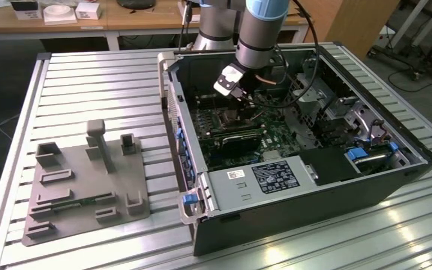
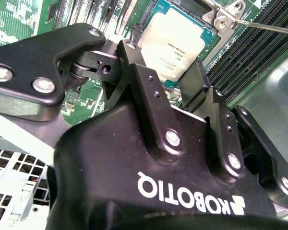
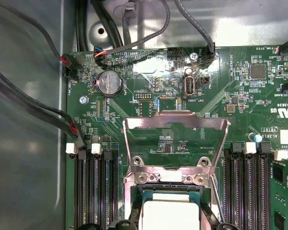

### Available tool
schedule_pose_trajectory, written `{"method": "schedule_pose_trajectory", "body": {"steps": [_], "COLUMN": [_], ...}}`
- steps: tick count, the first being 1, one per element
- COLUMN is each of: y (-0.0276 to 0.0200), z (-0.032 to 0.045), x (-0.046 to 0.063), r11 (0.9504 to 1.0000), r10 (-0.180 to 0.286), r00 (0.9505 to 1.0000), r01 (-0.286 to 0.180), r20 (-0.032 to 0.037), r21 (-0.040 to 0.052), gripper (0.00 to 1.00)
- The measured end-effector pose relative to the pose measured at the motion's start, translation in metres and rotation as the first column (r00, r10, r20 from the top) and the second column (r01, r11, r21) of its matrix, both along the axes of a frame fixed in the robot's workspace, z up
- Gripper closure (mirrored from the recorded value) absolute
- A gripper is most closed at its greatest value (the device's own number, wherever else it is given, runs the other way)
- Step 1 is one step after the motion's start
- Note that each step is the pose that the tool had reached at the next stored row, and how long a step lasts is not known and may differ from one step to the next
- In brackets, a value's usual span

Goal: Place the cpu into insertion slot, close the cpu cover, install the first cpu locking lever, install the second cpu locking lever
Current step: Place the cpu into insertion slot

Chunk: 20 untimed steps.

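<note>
Peering through the wrist views, I found the cpu (image 2: 175, 45) lying flat in the insertion slot (image 3: 172, 190), the fingers (image 2: 146, 91) part open astride it, the cpu cover (image 3: 175, 120) raised at the slot's hinge edge. Light, stiff, fragile underneath, I judged; hold opposite edges only.

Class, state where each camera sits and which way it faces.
Exterior view: off the arm, above, looking down into the open computer case; the arm shows.
First wrist view: on the arm, facing the motherboard and raised cpu cover.
Second wrist view: on the arm, looking past the open jaws at the cpu.
Shared: both wrist views show the cpu.
</note>
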<state>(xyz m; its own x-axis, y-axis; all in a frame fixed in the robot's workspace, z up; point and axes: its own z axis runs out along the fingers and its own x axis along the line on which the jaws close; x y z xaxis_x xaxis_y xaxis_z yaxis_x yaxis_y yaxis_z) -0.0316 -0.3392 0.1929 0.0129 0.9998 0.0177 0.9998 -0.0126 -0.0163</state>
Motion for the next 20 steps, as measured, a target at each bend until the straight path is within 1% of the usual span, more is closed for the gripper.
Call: {"method": "schedule_pose_trajectory", "body": {"steps": [20], "y": [0.0000], "z": [-0.0006], "x": [0.0016], "r11": [1.0000], "r10": [0.009], "r00": [1.0000], "r01": [-0.009], "r20": [0.0002], "r21": [0.0003], "gripper": [0.46]}}
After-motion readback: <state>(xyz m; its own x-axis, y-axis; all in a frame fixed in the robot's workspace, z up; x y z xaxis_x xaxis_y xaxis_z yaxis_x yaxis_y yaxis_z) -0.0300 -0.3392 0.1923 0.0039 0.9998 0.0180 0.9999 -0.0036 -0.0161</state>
